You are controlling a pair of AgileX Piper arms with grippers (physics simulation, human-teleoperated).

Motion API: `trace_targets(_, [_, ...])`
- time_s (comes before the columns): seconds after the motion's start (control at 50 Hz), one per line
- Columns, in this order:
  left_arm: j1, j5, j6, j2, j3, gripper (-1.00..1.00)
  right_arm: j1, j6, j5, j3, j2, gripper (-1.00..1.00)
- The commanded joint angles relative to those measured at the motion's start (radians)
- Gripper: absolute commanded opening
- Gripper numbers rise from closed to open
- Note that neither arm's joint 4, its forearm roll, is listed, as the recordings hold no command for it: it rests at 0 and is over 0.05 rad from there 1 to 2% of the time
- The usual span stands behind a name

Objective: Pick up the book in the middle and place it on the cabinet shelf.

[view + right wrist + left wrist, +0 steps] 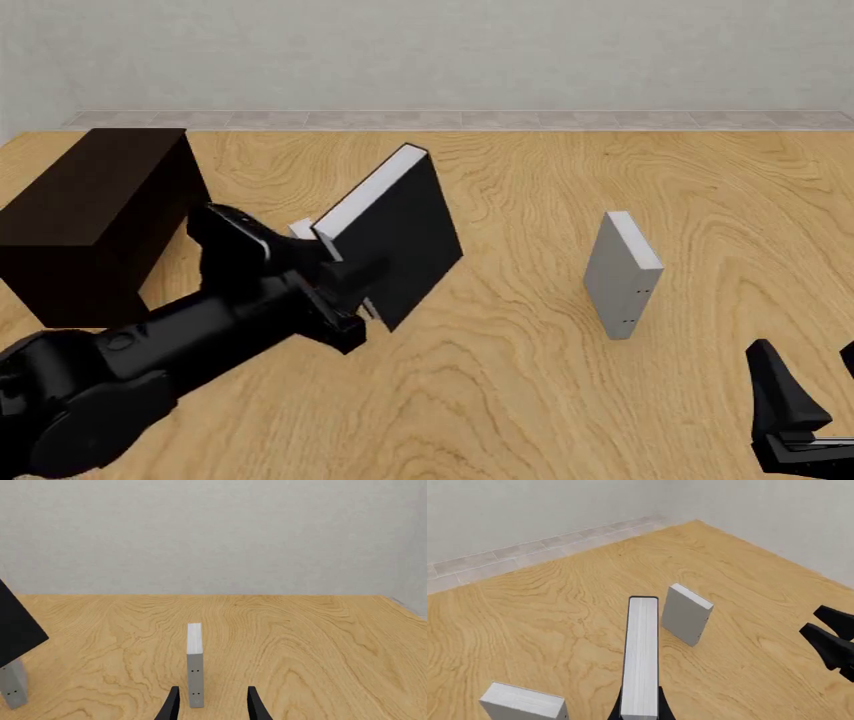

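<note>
Left end effector (350,292) pinching the book (395,235) tilted; I'd level it before swinging over the cabinet (94,215). Right end effector (212,704) spread, idle.

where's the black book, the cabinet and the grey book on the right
black book (407,235), front view, on its dark cover
cabinet (87,200), front view, on its flat top
grey book (614,280), front view, on its broad grey cover

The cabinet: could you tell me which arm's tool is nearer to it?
Left. The left tool, shut on the black book, is just right of the cabinet; the right tool sits at the table's far right.
</note>
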Motion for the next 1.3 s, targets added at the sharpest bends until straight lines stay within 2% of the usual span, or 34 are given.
trace_targets(0.02, [0.024, 0.139, -0.040, -0.120, -0.091, -1.00, 0.000, 0.000, 0.000, 0.000, 0.000, 1.00])
trace_targets(0.14, [0.022, 0.228, -0.125, -0.121, -0.152, -1.00, 0.000, 0.000, 0.000, 0.000, 0.000, 1.00])
trace_targets(0.2, [0.028, 0.252, -0.114, -0.149, -0.172, -1.00, 0.000, 0.000, 0.000, 0.000, 0.000, 1.00])
trace_targets(0.26, [0.033, 0.270, -0.152, -0.149, -0.188, -1.00, 0.000, 0.000, 0.000, 0.000, 0.000, 1.00])
trace_targets(0.32, [0.056, 0.276, -0.171, -0.146, -0.197, -1.00, 0.000, 0.000, 0.000, 0.000, 0.000, 1.00])
trace_targets(0.38, [0.088, 0.294, -0.246, -0.121, -0.219, -1.00, 0.000, 0.000, 0.000, 0.000, 0.000, 1.00])
trace_targets(0.48, [0.156, 0.303, -0.287, -0.125, -0.246, -1.00, 0.000, 0.000, 0.000, 0.000, 0.000, 1.00])
trace_targets(0.52, [0.156, 0.307, -0.296, -0.116, -0.252, -1.00, 0.000, 0.000, 0.000, 0.000, 0.000, 1.00])
trace_targets(0.54, [0.194, 0.308, -0.324, -0.107, -0.263, -1.00, 0.000, 0.000, 0.000, 0.000, 0.000, 1.00])
trace_targets(0.56, [0.194, 0.308, -0.324, -0.107, -0.263, -1.00, 0.000, 0.000, 0.000, 0.000, 0.000, 1.00])
trace_targets(0.58, [0.227, 0.303, -0.360, -0.102, -0.267, -1.00, 0.000, 0.000, 0.000, 0.000, 0.000, 1.00])
trace_targets(0.62, [0.244, 0.307, -0.362, -0.096, -0.272, -1.00, 0.000, 0.000, 0.000, 0.000, 0.000, 1.00])
trace_targets(0.64, [0.244, 0.309, -0.393, -0.077, -0.276, -1.00, 0.000, 0.000, 0.000, 0.000, 0.000, 1.00])
trace_targets(0.72, [0.300, 0.300, -0.424, -0.067, -0.284, -1.00, 0.000, 0.000, 0.000, 0.000, 0.001, 1.00])
trace_targets(0.74, [0.318, 0.298, -0.412, -0.074, -0.289, -1.00, 0.000, 0.000, 0.000, 0.000, 0.000, 1.00])
trace_targets(0.82, [0.341, 0.302, -0.431, -0.062, -0.303, -1.00, 0.000, 0.000, 0.000, 0.000, 0.000, 1.00])
trace_targets(0.84, [0.362, 0.305, -0.461, -0.052, -0.310, -1.00, 0.000, 0.000, 0.000, 0.000, 0.001, 1.00])
trace_targets(0.9, [0.362, 0.308, -0.503, -0.033, -0.316, -1.00, 0.000, 0.000, 0.000, 0.000, 0.000, 1.00])
trace_targets(0.96, [0.383, 0.309, -0.489, -0.055, -0.327, -1.00, 0.000, 0.000, 0.000, 0.000, 0.000, 1.00])
trace_targets(1.0, [0.381, 0.314, -0.532, -0.038, -0.330, -1.00, 0.000, 0.000, 0.000, 0.000, 0.000, 1.00])
trace_targets(1.06, [0.416, 0.312, -0.484, -0.079, -0.344, -1.00, 0.000, 0.000, 0.000, 0.000, 0.000, 1.00])
trace_targets(1.08, [0.397, 0.317, -0.519, -0.064, -0.342, -1.00, 0.000, 0.000, 0.000, 0.000, 0.000, 1.00])
trace_targets(1.1, [0.430, 0.312, -0.534, -0.067, -0.341, -1.00, 0.000, 0.000, 0.000, 0.000, 0.001, 1.00])
trace_targets(1.12, [0.431, 0.317, -0.522, -0.068, -0.350, -1.00, 0.000, 0.000, 0.000, 0.000, 0.000, 1.00])
trace_targets(1.2, [0.470, 0.314, -0.564, -0.066, -0.350, -1.00, 0.000, 0.000, 0.000, 0.000, 0.000, 1.00])
trace_targets(1.22, [0.509, 0.309, -0.583, -0.064, -0.352, -1.00, 0.000, 0.000, 0.000, 0.000, 0.000, 1.00])
trace_targets(1.3, [0.535, 0.309, -0.599, -0.045, -0.359, -1.00, 0.000, 0.000, 0.000, 0.000, 0.000, 1.00])
